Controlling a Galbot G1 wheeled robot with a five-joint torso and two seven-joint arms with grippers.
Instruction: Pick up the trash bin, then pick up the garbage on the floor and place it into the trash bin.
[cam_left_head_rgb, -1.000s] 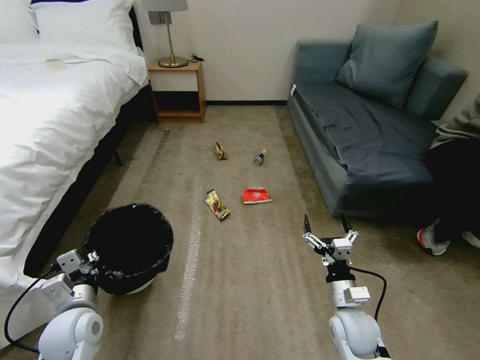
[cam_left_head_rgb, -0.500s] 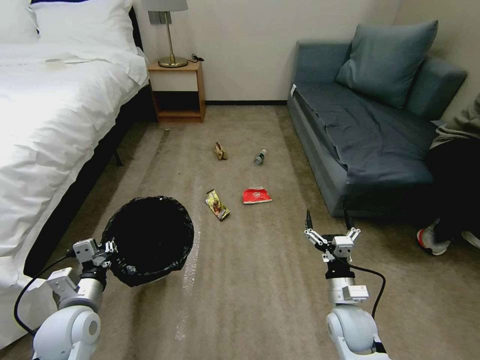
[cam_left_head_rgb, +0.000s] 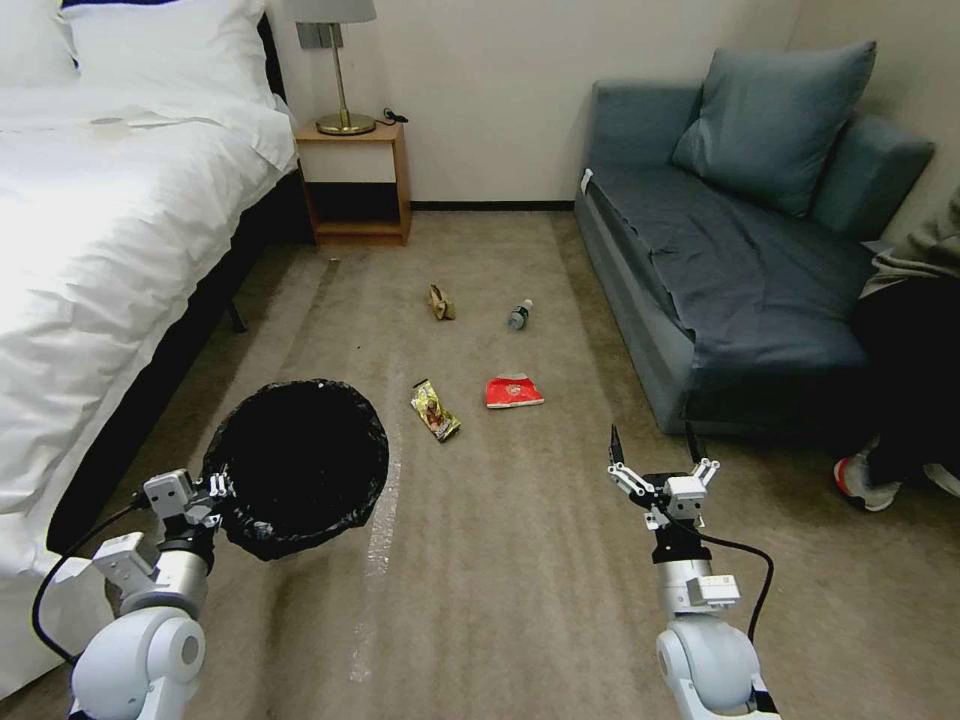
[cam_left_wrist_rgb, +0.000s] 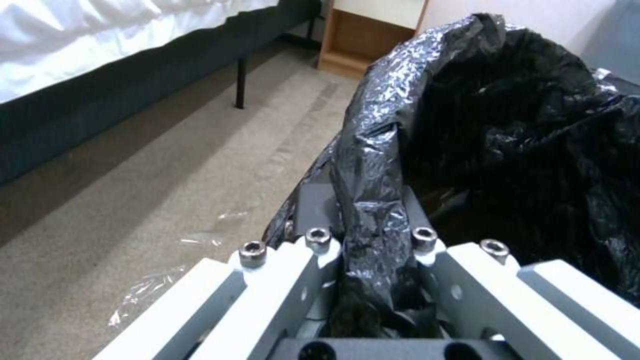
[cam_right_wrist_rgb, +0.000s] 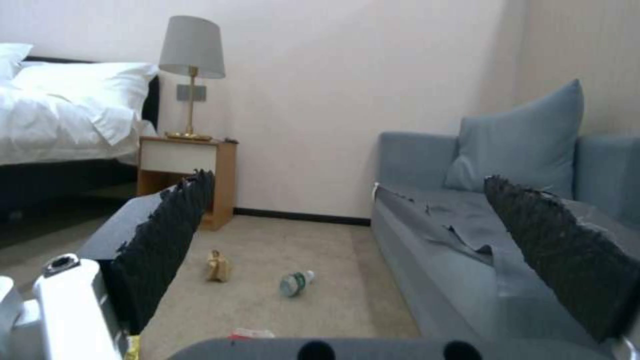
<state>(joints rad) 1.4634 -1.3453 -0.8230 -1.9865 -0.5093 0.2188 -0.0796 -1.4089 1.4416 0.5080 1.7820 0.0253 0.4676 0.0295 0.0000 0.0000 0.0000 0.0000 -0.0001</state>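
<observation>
Left gripper (cam_left_head_rgb: 215, 492): clamped on the bag-covered rim of the trash bin (cam_left_head_rgb: 300, 465), which hangs clear of the carpet (cam_left_head_rgb: 520, 560) near the bed (cam_left_head_rgb: 110, 260), mouth tilted back. Right gripper (cam_left_head_rgb: 655, 462): fingers spread wide, empty, held above the carpet near the sofa (cam_left_head_rgb: 740, 250). Garbage on the carpet between bed and sofa: gold-and-dark wrapper (cam_left_head_rgb: 435, 410), red packet (cam_left_head_rgb: 513, 391) just beside it, tan paper bag (cam_left_head_rgb: 441, 302) and clear bottle (cam_left_head_rgb: 519, 315) farther toward the nightstand (cam_left_head_rgb: 355, 180).
</observation>
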